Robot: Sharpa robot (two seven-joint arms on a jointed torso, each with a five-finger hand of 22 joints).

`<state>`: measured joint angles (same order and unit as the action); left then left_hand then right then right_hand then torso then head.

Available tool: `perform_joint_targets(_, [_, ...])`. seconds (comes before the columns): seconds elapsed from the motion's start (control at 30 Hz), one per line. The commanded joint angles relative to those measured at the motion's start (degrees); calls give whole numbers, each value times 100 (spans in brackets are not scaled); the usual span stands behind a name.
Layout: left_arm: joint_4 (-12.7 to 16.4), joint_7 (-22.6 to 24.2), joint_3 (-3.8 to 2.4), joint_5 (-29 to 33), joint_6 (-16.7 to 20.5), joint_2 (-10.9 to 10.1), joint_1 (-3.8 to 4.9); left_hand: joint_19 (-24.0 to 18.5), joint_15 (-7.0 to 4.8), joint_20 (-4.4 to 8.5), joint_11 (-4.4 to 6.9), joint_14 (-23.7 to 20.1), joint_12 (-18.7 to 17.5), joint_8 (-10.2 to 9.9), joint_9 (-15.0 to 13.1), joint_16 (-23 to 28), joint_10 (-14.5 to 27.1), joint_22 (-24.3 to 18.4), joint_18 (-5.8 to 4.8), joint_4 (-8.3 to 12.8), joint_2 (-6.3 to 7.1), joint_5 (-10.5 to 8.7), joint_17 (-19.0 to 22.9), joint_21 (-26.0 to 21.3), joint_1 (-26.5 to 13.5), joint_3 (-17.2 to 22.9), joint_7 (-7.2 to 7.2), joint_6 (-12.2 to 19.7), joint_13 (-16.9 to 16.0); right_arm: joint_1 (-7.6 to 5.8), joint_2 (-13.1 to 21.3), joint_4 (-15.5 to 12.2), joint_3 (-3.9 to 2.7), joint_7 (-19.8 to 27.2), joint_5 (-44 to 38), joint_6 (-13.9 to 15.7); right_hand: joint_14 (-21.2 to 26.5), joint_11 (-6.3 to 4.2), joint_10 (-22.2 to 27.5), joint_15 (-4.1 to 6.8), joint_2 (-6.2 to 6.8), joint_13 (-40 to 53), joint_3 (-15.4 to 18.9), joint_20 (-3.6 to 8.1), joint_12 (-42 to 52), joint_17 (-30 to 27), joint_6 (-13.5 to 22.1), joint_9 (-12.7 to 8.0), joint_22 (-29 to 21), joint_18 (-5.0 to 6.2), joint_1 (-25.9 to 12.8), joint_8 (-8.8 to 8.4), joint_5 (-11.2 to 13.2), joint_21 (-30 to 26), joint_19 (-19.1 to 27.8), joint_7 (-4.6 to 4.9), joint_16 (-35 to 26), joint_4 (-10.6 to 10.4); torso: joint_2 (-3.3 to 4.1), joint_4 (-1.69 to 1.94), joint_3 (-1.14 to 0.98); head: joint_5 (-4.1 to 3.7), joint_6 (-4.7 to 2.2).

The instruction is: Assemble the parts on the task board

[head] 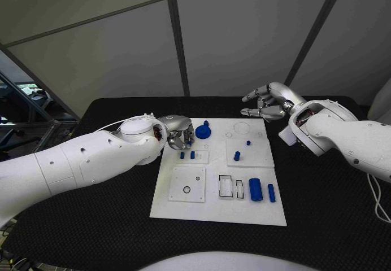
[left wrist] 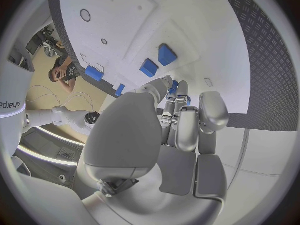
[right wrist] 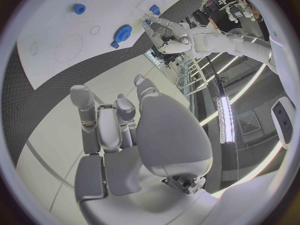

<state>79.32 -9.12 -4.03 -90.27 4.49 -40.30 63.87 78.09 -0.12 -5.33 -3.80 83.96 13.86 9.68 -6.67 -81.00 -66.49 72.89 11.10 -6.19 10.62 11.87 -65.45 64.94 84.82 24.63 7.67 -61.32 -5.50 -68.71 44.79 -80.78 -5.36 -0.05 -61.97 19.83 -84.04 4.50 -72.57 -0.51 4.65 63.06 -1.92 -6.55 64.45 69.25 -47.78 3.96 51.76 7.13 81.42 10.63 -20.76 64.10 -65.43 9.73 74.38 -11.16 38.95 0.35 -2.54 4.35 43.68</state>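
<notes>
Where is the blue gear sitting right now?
In the head view the blue gear sits at the far end of the task board, left of the middle, just beside the left hand.

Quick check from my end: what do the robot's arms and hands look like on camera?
Both arms have smooth white rounded shells. The left hand and right hand are silver metal with jointed fingers. A thin white cable runs along the left arm near its wrist, and red shows inside the right arm's wrist gap.

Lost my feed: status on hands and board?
Left hand at task board edge, holding nothing seen. Right hand curled, empty, off board. Blue gear beside left hand.
</notes>
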Motion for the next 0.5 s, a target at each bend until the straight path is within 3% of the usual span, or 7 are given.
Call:
perform_joint_targets(0.03, [-39,-29,2,3,-37,11,2,-7,-24,-7,-26,73,-43,-38,15,2,-8,-1,-525,20,-13,-40,13,-24,-57,34,15,8,-2,-10,5,-9,-3,47,-11,-13,-45,-4,9,36,-18,8,0,9,-1,9,41,-7,1,93,4,32,-21,-37,26,-7,-16,-26,1,-3,-1,-2,8])
perform_joint_targets(0.5, [-110,60,2,3,-20,54,2,-12,-11,-14,-44,70,-86,-72,26,1,21,-3,-524,29,-15,-42,20,-38,-71,56,32,36,5,-10,4,-9,-3,45,-11,-19,-45,-5,8,38,-20,-3,-8,11,-2,5,41,-7,-2,94,9,38,-23,-44,25,-8,-24,-33,0,-4,0,-2,8])
